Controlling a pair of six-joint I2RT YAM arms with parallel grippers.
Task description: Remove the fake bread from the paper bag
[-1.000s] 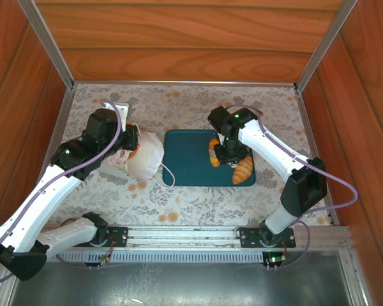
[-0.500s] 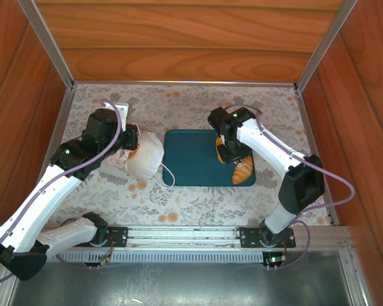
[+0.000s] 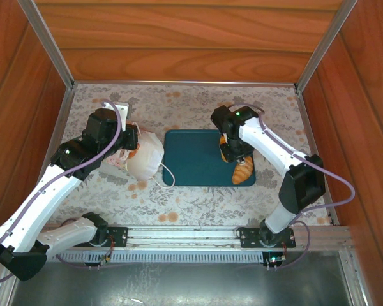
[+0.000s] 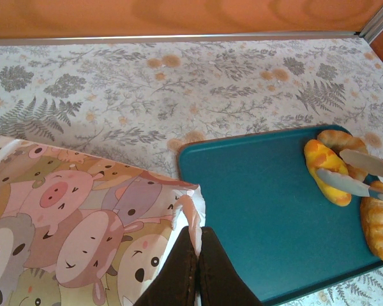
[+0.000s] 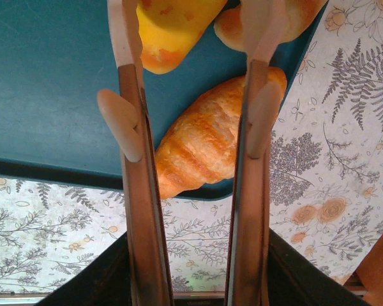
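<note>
At the tray's near right corner, a croissant (image 3: 242,170) lies out of the bag, at 6 o'clock from your right hand (image 5: 191,38). That hand hangs over the teal tray (image 3: 191,159), fingers (image 5: 131,191) parted partway around a yellow roll (image 4: 325,172), which looks loose rather than clamped. A bun (image 4: 337,139) sits just past it at 12 o'clock. That's three pieces of fake bread (image 4: 380,226) out, by my count. Over at 9 o'clock on the counter (image 3: 198,108), your left hand (image 4: 195,255) pinches the paper bag (image 4: 83,204) by its rim, shut tight. What's left inside, I can't see.

Under my right claw (image 5: 191,25) I see a smooth matt tray (image 5: 51,95). The croissant (image 5: 198,146) looks faintly glossy; the bag (image 4: 70,210), printed paper.
</note>
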